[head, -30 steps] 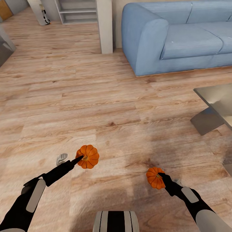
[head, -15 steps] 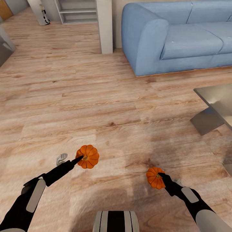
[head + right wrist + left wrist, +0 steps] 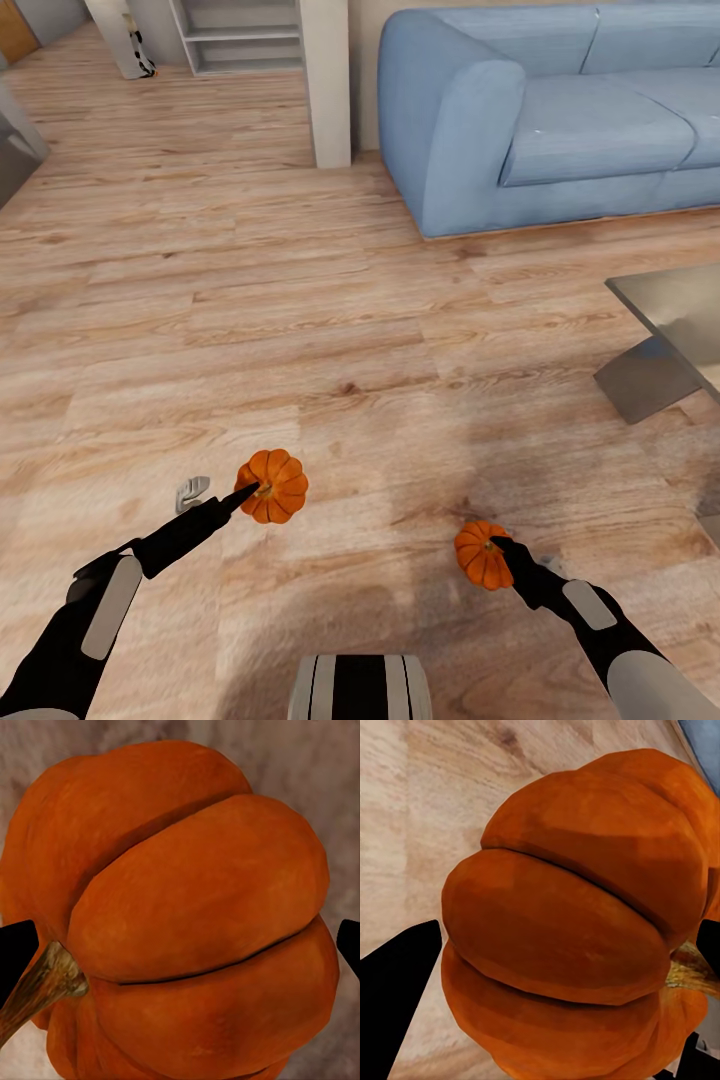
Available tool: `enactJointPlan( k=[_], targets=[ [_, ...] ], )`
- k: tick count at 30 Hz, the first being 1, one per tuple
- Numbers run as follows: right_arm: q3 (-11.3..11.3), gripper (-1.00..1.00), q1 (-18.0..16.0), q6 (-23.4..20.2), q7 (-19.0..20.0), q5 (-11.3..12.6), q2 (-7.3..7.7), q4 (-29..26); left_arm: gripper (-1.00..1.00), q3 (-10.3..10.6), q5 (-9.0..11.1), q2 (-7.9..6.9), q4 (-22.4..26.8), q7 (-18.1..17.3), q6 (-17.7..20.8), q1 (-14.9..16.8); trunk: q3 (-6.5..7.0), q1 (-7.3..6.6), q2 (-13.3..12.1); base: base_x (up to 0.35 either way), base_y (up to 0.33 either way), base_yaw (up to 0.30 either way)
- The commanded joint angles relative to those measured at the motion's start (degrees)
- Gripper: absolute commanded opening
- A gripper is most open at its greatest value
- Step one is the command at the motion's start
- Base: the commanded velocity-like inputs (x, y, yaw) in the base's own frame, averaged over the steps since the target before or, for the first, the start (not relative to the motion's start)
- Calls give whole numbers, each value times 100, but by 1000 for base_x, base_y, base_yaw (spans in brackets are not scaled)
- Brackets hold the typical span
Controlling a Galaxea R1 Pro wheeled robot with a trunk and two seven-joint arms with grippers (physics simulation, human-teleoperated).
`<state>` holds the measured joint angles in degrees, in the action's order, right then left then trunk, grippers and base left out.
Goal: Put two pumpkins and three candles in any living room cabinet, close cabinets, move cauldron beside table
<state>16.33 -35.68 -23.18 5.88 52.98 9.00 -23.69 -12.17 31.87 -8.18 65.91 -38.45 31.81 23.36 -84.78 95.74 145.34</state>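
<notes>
Below, in the lower half of the head view, the left tool (image 3: 252,491) is gripping the left pumpkin (image 3: 273,485), its fingers (image 3: 394,990) pressing on either flank. That pumpkin is roughly upright, its stem (image 3: 690,971) pointing up. Lower right, the right tool (image 3: 500,548) is clamping the right pumpkin (image 3: 481,553), whose stem (image 3: 37,986) is also pointing roughly up. Both are hanging above the wood plank floor (image 3: 300,330). A blue sofa (image 3: 540,110) is sitting at upper right, a white column (image 3: 325,80) at top centre, and the glass desk (image 3: 675,310) is showing at the right edge. Both arms are reaching forward and slightly inward, low over the floor.
</notes>
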Motion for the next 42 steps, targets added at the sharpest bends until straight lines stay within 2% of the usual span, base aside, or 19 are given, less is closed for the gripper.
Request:
enactJointPlan(
  k=[1, 35, 42],
  targets=[
    [37, -100, 0, -35, 4, -51, -3, 5, -100, -3, 28, 0, 1, 4, 39, 2, -4, 0, 1, 3, 1, 0],
    [37, -100, 0, -35, 7, -51, -3, 5, -100, -5, 23, 0, 1, 4, 38, 2, -4, 0, 1, 0, 0, 0],
    [37, -100, 0, -38, 9, -51, -3, 5, -100, -5, 21, 0, 1, 12, 36, 2, -4, 0, 1, -112, 0, 0]
  ],
)
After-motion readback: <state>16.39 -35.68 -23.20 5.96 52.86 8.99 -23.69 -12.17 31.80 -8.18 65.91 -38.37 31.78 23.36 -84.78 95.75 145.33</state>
